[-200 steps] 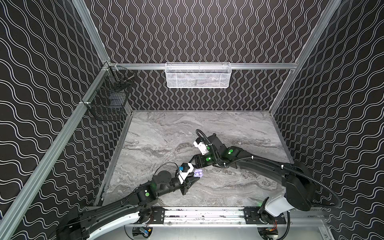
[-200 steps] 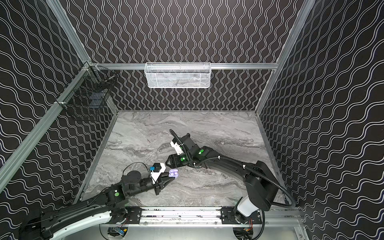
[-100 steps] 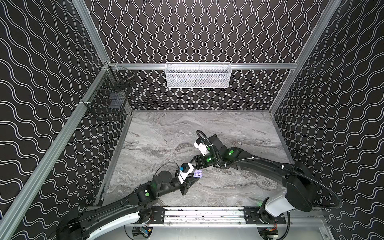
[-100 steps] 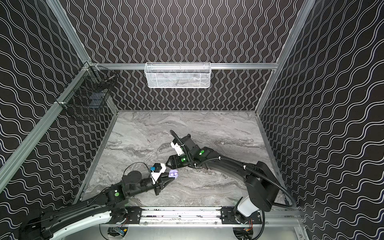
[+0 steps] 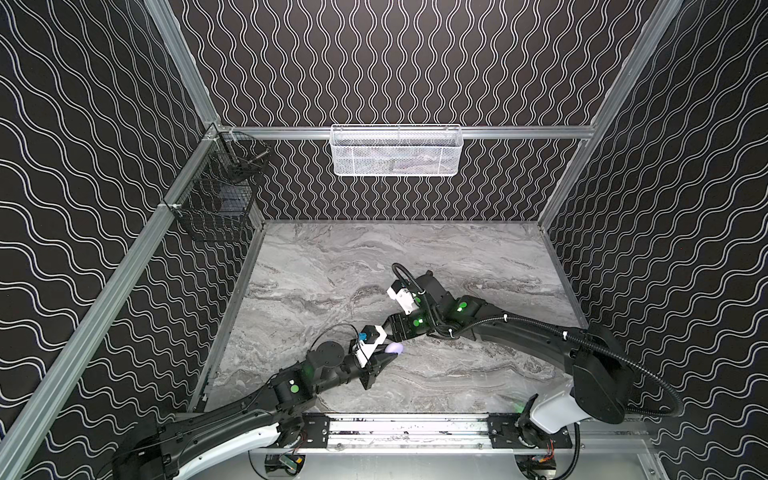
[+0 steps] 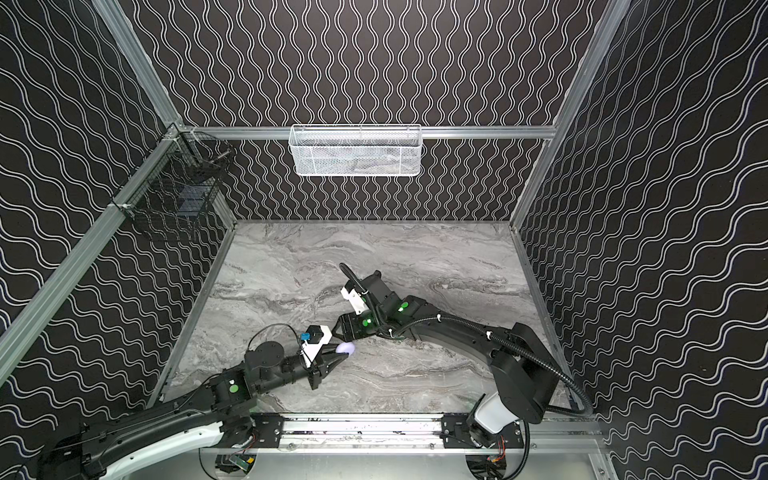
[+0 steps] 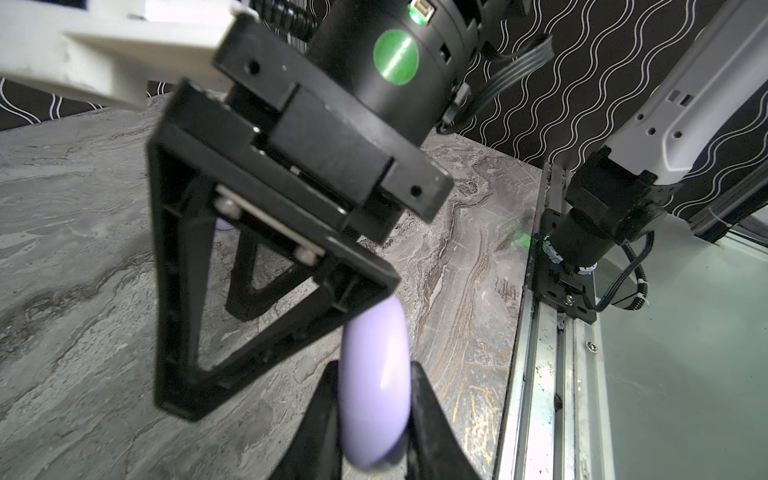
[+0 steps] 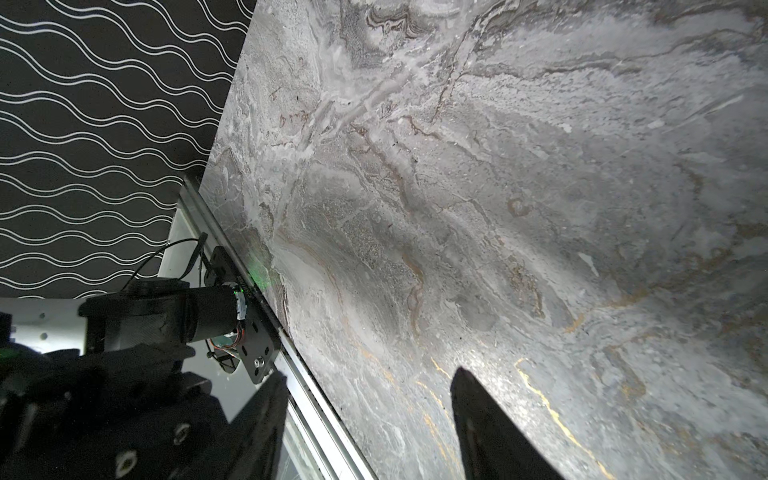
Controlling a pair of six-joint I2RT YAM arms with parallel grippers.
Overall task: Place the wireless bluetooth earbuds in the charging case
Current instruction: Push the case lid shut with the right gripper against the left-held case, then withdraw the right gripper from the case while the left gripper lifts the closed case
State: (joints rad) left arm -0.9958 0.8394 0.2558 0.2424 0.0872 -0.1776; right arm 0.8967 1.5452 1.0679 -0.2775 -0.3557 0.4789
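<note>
L gripper [image 7: 374, 376] clamps closed round lavender plastic charging case [image 7: 374, 407] over grey marble tabletop [image 5: 332, 257], front-mid; R gripper [image 8: 370, 380] half-open, empty, just beside; I'd hold L firm, back R away, leave lid shut; earbuds unseen.
</note>
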